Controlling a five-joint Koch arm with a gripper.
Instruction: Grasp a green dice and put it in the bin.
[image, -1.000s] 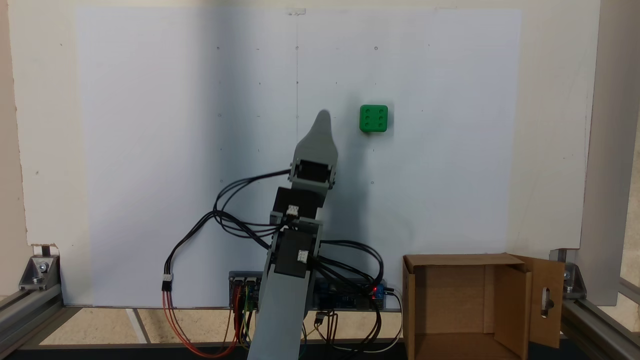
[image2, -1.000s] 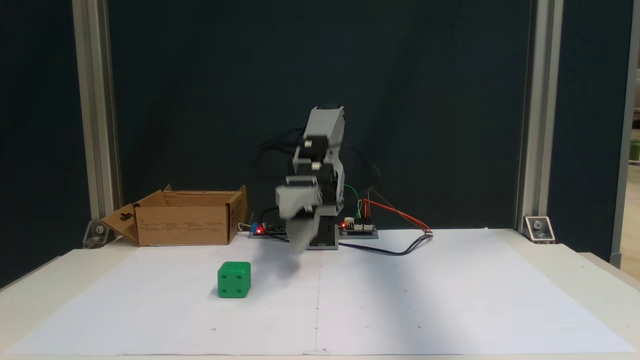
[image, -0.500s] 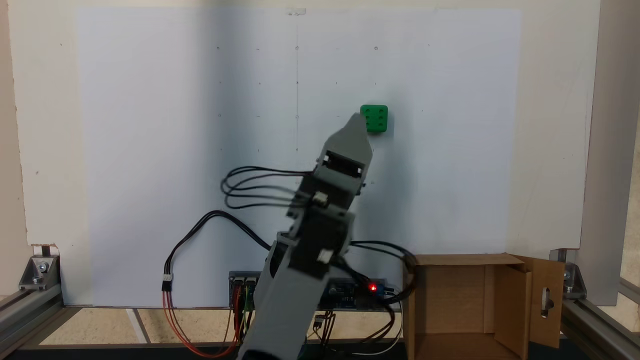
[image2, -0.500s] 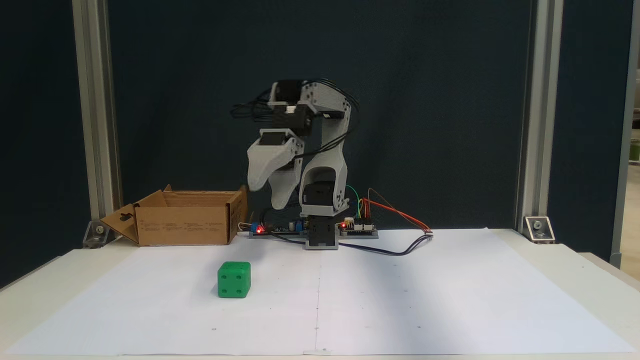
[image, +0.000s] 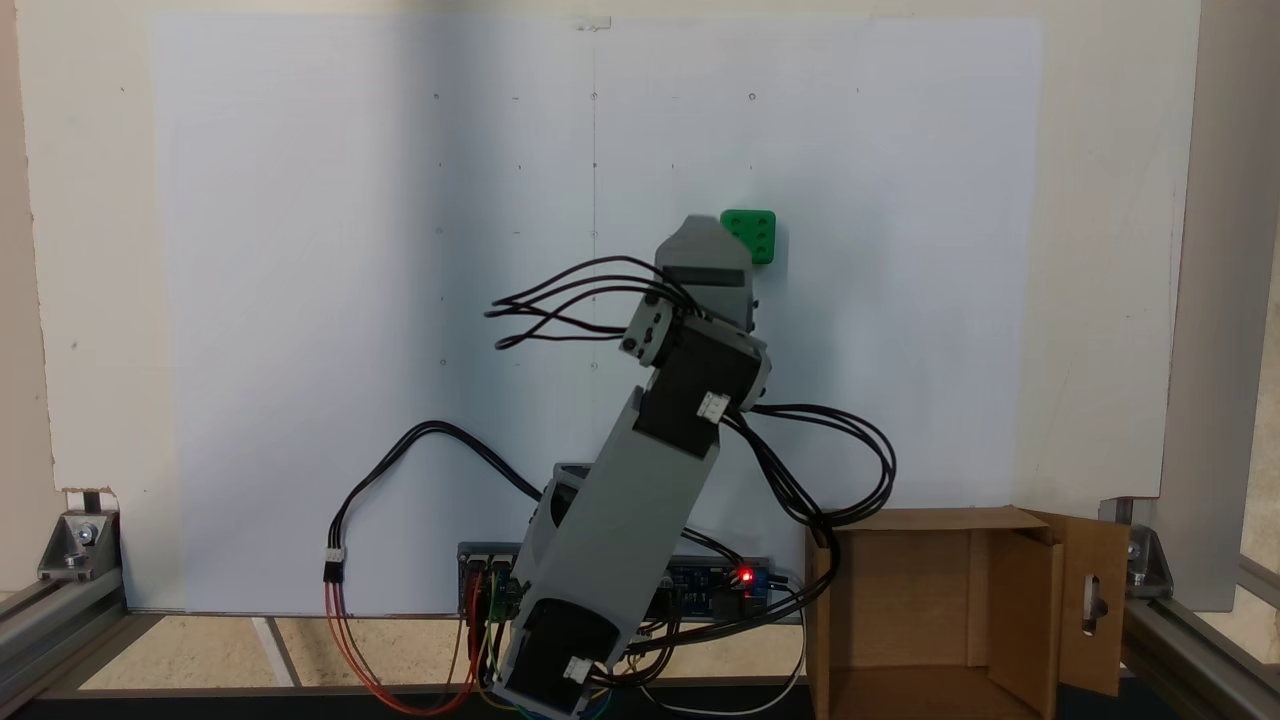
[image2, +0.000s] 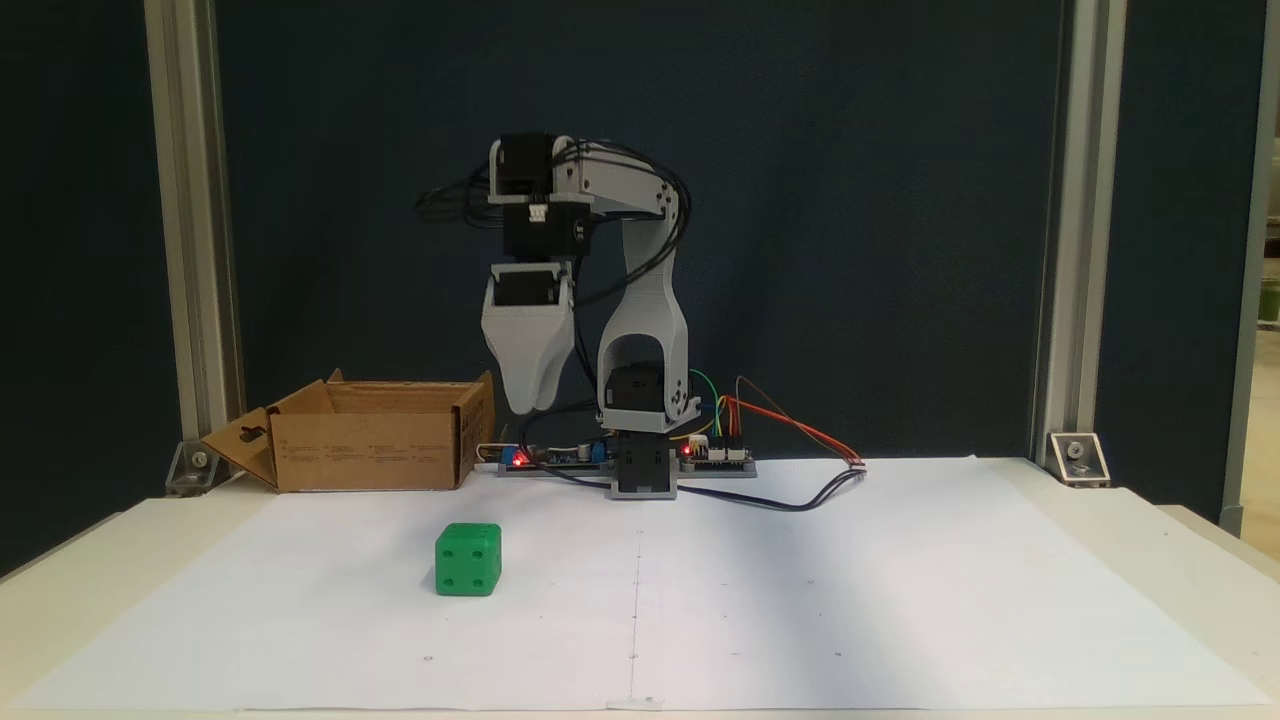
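The green dice (image2: 468, 560) rests on the white paper, left of the middle, with a four-pip face toward this fixed view. From above, the green dice (image: 756, 236) shows its six-pip face, and its left edge is covered by the arm. My gripper (image2: 532, 402) hangs above the table and points straight down, well behind the dice and a little to its right. Its jaws lie one behind the other, so the two grey tips show close together. From above, the gripper (image: 703, 246) sits just left of the dice. The bin (image2: 365, 450) is an open cardboard box at the back left.
The bin (image: 1040, 600) fills the lower right corner from above, its slotted flap folded outward. A controller board with wires (image2: 715, 455) lies at the arm's base. Aluminium frame posts (image2: 190, 240) stand at the table's back corners. Black cables (image: 830, 470) loop beside the arm.
The arm has risen from a low folded pose and swung toward the dice's side. The gripper has turned to point straight down. The dice and the bin have not moved.
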